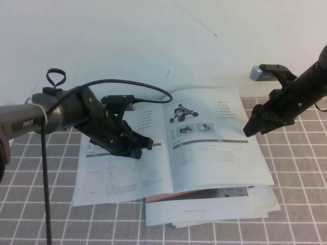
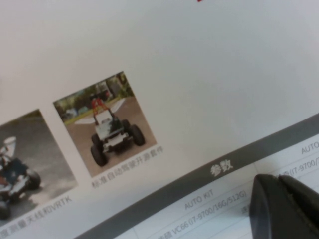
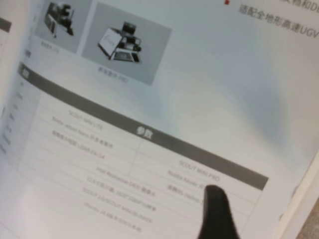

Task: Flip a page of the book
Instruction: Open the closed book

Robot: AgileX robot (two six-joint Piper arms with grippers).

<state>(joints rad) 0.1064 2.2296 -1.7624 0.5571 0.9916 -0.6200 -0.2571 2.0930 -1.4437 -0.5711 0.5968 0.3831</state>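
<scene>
Over book (image 1: 173,148): left hand (image 1: 137,145) low, right hand (image 1: 251,127) above.

left gripper (image 1: 137,144): low, reaching inward | right gripper (image 1: 252,127): raised

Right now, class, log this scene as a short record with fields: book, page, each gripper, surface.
book: large white glossy booklet, lying open on other booklets
page: right-hand white sheet with black wheeled robot, flat
left gripper: low over left-hand page
right gripper: by the page's outer edge
surface: grey grid-patterned table
</scene>
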